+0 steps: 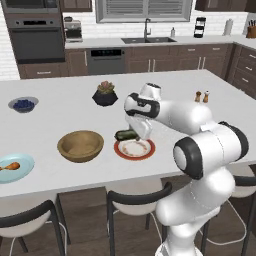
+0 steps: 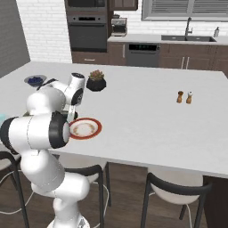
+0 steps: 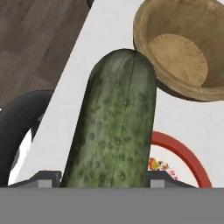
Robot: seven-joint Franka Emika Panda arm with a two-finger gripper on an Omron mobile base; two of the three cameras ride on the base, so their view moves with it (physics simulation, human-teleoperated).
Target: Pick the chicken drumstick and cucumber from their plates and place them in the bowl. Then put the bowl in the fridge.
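Since the bowl (image 1: 80, 145) sits left of centre in the left base frame, beside the red-rimmed plate (image 1: 134, 149), we hold the cucumber (image 3: 114, 127) just above that plate, our claw (image 1: 138, 131) closed on it, ready to carry it over.

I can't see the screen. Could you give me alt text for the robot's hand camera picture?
A dark green cucumber stands close to the camera, rising from between the gripper at the bottom. Beyond its tip, an empty wooden bowl sits on the white counter. Beside the cucumber shows part of a white plate with a red rim.
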